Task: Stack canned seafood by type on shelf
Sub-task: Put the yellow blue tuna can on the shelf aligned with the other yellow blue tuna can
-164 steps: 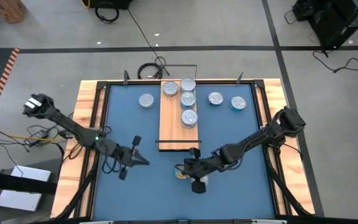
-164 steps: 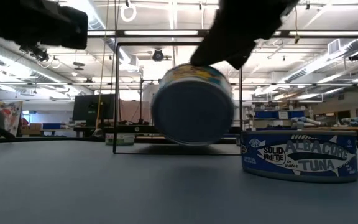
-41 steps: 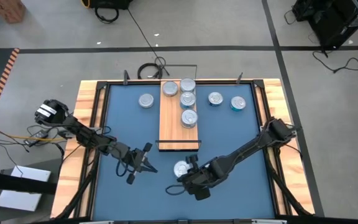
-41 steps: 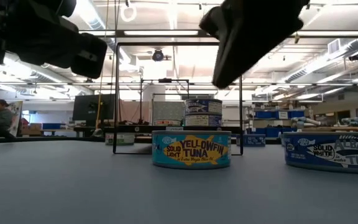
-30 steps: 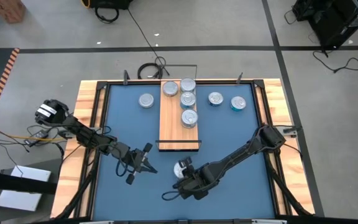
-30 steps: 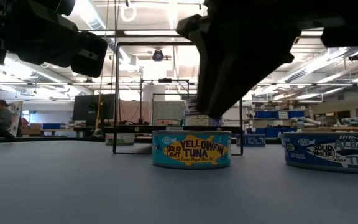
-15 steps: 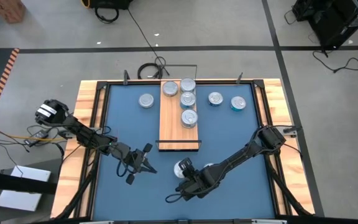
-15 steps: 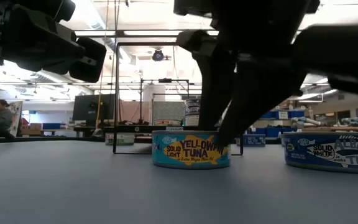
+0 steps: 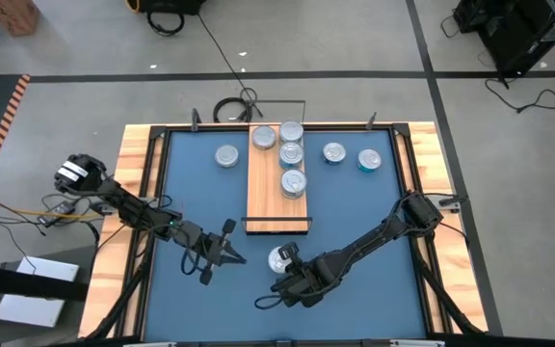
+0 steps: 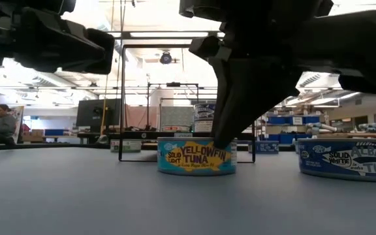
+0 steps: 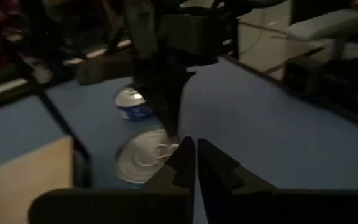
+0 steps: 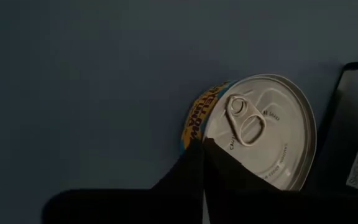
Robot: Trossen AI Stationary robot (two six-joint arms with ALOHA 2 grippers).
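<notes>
A yellowfin tuna can [image 9: 278,257] [image 10: 196,155] stands flat on the blue table just in front of the shelf's near end. My right gripper [image 12: 202,144] [image 10: 219,138] is shut at this can's near right rim. My left gripper [image 9: 231,255] [image 11: 196,144] hovers shut to the can's left, apart from it. The shelf [image 9: 268,202], a light-wood board, carries several cans [image 9: 293,182]. An albacore can [image 10: 346,159] [image 11: 133,106] stands on the table to the right; the right arm hides it in the high view. My right gripper's shut fingertips [image 12: 194,155] touch the yellowfin can at the near right edge of its silver top [image 12: 219,152]. They slant down at it from the table's near right. Nothing is between the fingers. The can stands flat on the table.
Loose cans stand on the table at the far end, one left of the shelf [image 9: 226,155] and two to its right [image 9: 333,152] [image 9: 369,159]. The shelf's black end frame [image 10: 121,98] rises behind the yellowfin can. A wooden border [image 9: 133,193] rims the table.
My right gripper has come down over the yellowfin can's right part with open fingers and then shut. The can is not between them; it has slid a little toward the table's left, still flat. My left gripper has rolled slightly in place.
</notes>
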